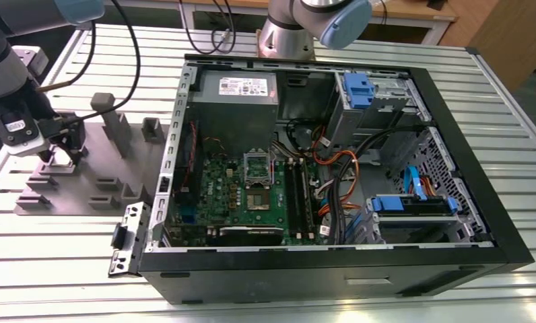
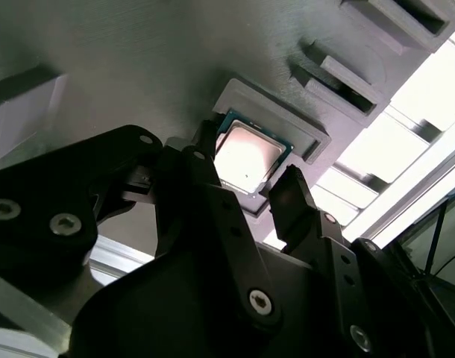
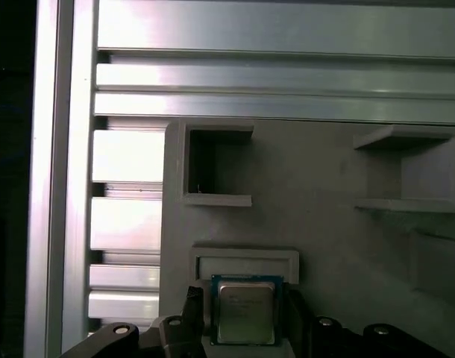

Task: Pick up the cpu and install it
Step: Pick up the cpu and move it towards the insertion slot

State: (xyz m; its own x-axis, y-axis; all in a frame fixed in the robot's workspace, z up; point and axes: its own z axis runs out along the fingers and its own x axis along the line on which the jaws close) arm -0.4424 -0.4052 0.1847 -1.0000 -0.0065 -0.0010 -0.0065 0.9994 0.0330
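Note:
The cpu (image 2: 248, 155) (image 3: 245, 312) is a small square chip with a silver-grey top. It lies flat in a recess of the grey fixture block (image 1: 93, 185). My gripper (image 1: 60, 156) is down over that block at the exterior view's left. In both wrist views its black fingers (image 2: 287, 194) stand on either side of the chip, close to its edges, with small gaps still showing. The gripper (image 2: 246, 160) (image 3: 244, 302) is open. The socket (image 1: 257, 176) on the green motherboard lies inside the open computer case (image 1: 483, 202).
The fixture block carries upright grey posts (image 1: 115, 128) and several empty pockets (image 3: 216, 175). Slatted aluminium table (image 1: 61, 242) lies all around. Inside the case are cables, blue drive brackets (image 1: 412, 202) and a grey power supply (image 1: 236, 91). A second arm's base (image 1: 291, 33) stands behind the case.

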